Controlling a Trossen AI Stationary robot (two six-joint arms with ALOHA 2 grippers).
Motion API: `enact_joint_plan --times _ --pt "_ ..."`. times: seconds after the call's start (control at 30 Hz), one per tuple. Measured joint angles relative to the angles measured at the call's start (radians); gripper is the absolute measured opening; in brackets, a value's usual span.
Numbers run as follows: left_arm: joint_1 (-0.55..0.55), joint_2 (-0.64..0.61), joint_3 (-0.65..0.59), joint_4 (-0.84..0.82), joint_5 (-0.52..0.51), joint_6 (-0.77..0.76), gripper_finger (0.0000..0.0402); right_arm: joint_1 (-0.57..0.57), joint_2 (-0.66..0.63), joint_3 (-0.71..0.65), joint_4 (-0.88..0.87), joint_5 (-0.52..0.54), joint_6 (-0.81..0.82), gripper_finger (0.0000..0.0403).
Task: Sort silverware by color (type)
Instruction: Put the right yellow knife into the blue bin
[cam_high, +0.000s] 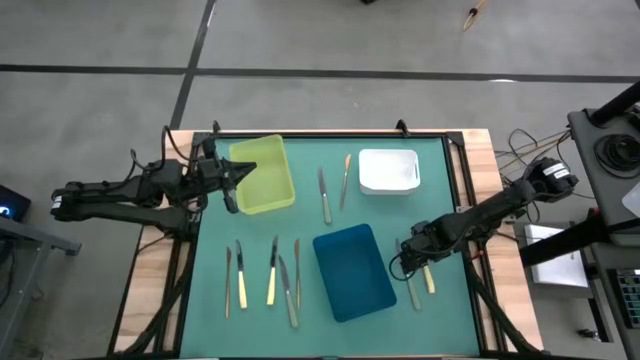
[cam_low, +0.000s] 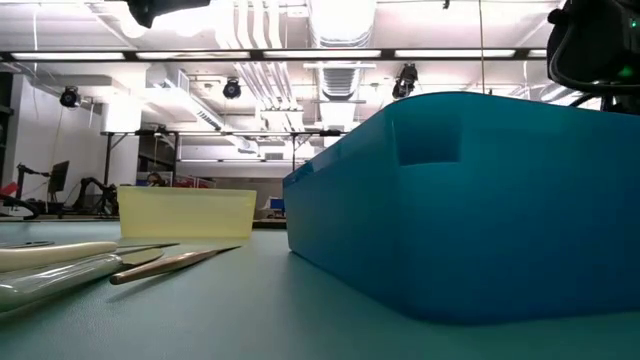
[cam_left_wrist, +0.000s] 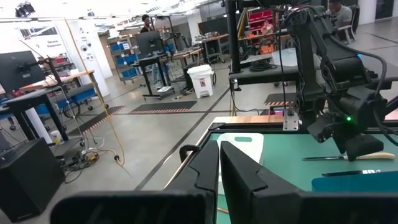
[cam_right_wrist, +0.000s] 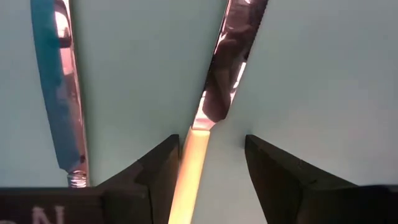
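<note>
The right gripper (cam_right_wrist: 208, 168) is hovering low over the green mat right of the blue tray (cam_high: 352, 270), fingers (cam_right_wrist: 277, 171) spread apart straddling a cream-handled knife (cam_right_wrist: 214, 93), while the left gripper (cam_high: 232, 180), nearly closed and empty, is waiting at the yellow tray (cam_high: 265, 175).

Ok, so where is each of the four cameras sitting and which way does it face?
High view: over the table, facing straight down; left arm and right arm reach in.
Low view: at tabletop height, facing level past the blue tray into the room; arm bits at top.
Left wrist view: on the left arm, facing across toward the right arm; own shut jaws at bottom.
Right wrist view: facing down at a cream-handled knife between its open jaws.
Shared: high and low views both show the blue tray.
</note>
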Motion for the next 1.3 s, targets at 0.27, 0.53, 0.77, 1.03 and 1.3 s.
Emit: enact_joint_plan --times 0.27,0.53,0.77,1.03,1.3 --pt "0.000 0.003 0.000 0.004 0.000 -0.006 0.0000 0.000 0.040 -0.002 0.007 0.018 -0.018 0.0120" --pt "0.000 0.008 0.000 0.006 0.000 -0.047 0.0000 0.001 0.038 -0.003 0.014 0.071 0.012 0.0048" --pt "0.000 0.007 0.000 0.006 0.000 -0.089 0.0000 0.002 0.035 -0.003 0.019 0.102 0.008 0.0024" --pt "0.000 0.007 0.000 0.005 0.000 -0.110 0.0000 0.000 -0.038 0.023 -0.050 0.150 -0.020 0.0024" --pt "0.000 0.007 0.000 0.005 0.000 -0.110 0.0000 -0.002 -0.135 0.125 -0.113 0.330 -0.038 0.0022"
